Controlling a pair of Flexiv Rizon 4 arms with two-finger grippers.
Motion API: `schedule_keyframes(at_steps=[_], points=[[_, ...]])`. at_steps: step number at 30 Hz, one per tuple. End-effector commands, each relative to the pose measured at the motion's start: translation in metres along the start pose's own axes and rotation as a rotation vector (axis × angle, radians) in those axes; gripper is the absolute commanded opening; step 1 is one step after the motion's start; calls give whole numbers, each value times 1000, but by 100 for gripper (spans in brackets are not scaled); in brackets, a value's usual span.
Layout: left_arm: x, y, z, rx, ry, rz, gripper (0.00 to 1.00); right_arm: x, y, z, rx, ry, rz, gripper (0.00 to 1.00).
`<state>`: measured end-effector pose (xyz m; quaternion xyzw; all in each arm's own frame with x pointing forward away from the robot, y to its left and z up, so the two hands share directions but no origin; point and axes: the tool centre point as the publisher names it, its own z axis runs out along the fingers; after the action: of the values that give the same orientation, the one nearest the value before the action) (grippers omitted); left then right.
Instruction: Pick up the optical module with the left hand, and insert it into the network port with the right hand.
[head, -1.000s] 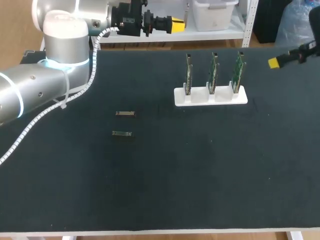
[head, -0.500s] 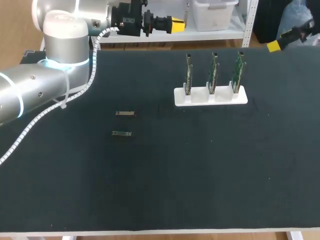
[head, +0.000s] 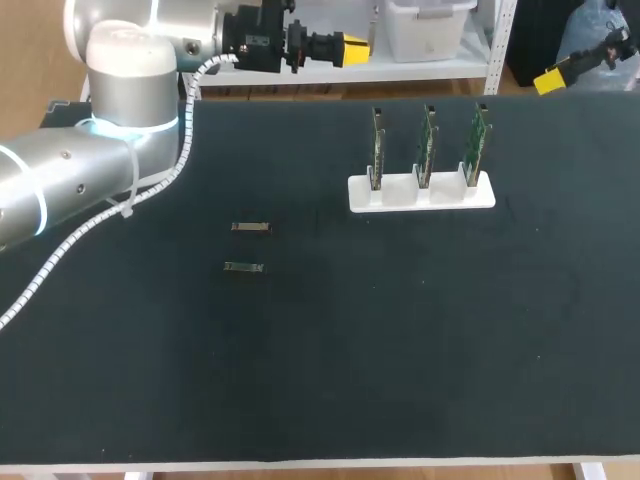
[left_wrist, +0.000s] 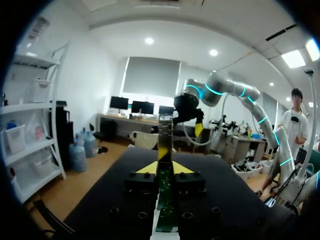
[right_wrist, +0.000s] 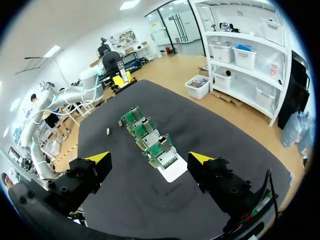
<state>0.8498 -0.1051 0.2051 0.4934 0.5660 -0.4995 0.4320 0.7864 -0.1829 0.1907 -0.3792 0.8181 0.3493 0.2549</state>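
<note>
Checking the head view first, I find both grippers up at the far edge of the table (head: 400, 350), well apart from each other.

1. Left gripper (head: 348, 48): it hangs just past the far edge and points along it. In its own wrist view the two yellow tips sit drawn together. The table stretches out ahead of it, and the right arm (left_wrist: 220, 92) stands well ahead, over the table's other end.

2. Right gripper (head: 553, 80): it hangs by the far corner on its own side. In its wrist view the fingers (right_wrist: 97, 159) stand wide apart with nothing touching them.

3. Task parts: the first optical module (head: 251, 228) and the second optical module (head: 245, 267) lie flat on the table, near each other and parallel. Both lie well apart from either gripper, the first one being the closer to the left gripper. Seen from the right gripper, they are small dark pieces beyond the boards.

4. Port side: three green boards (head: 427, 147) stand upright in a row in a white holder (head: 421, 192). The holder rests on the table ahead of the right gripper, between it and the modules. I cannot make out the network port itself.
</note>
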Motion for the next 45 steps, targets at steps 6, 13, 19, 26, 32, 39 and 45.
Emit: schedule_keyframes(at_steps=[6,13,19,26,32,39,45], points=[[0,-3,-1,-7,1,0,0,-13,-6,-5,-47,7,-128,100],[0,-3,-1,-7,1,0,0,-41,-10,-14,-130,53,-329,100],[0,-3,-1,-7,1,0,0,-71,-13,-7,-233,82,-439,100],[0,-3,-1,-7,1,0,0,-93,-17,14,-311,71,-467,100],[0,-3,-1,-7,1,0,0,-103,-10,28,-352,74,-497,100],[0,-3,-1,-7,1,0,0,-119,-2,40,-372,84,-532,100],[0,-3,-1,-7,1,0,0,-132,21,49,-387,44,-570,100]])
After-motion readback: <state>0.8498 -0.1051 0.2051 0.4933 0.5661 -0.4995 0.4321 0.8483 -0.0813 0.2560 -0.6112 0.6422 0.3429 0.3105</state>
